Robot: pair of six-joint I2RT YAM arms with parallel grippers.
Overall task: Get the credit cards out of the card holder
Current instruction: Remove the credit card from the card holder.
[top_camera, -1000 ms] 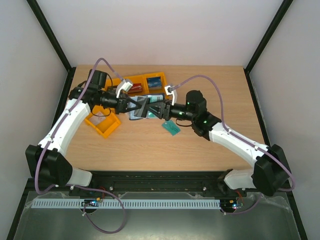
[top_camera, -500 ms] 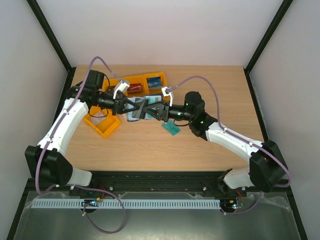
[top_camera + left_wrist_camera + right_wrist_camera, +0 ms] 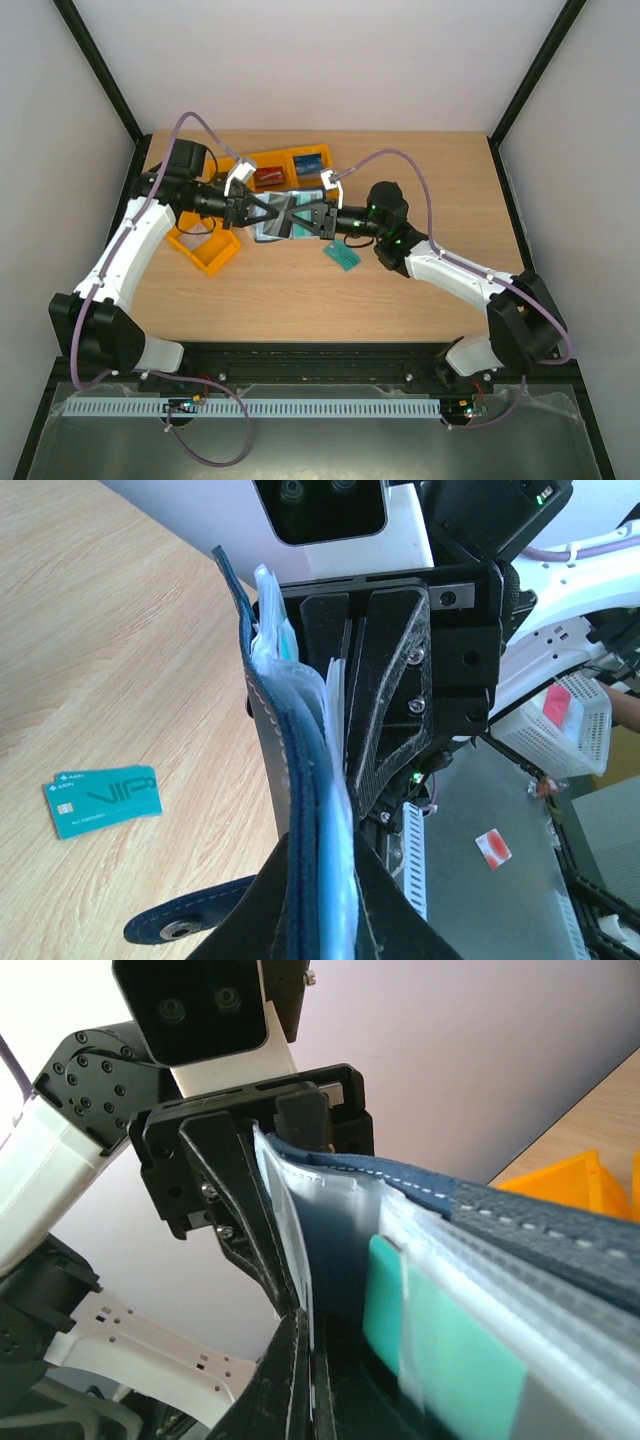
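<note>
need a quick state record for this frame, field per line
holder: dark navy wallet-like card holder with clear plastic sleeves, held above the wooden table between both arms
left gripper: jaws shut on card holder
right gripper: jaws shut on one clear sleeve of it
loose cards: two overlapping teal-green plastic cards, flat on table
bins: orange plastic bins, left and rear

Stitched matt card holder (image 3: 285,810), glossy clear plastic sleeves (image 3: 335,1210), wood-grain table (image 3: 120,660)

— What's lying on the wooden table (image 3: 300,305)?
— Two overlapping teal cards (image 3: 343,256), flat, near the middle
— Anything else?
— An orange bin (image 3: 215,262) to the left, well apart from the cards, and more orange bins (image 3: 310,149) in a row towards the far edge
</note>
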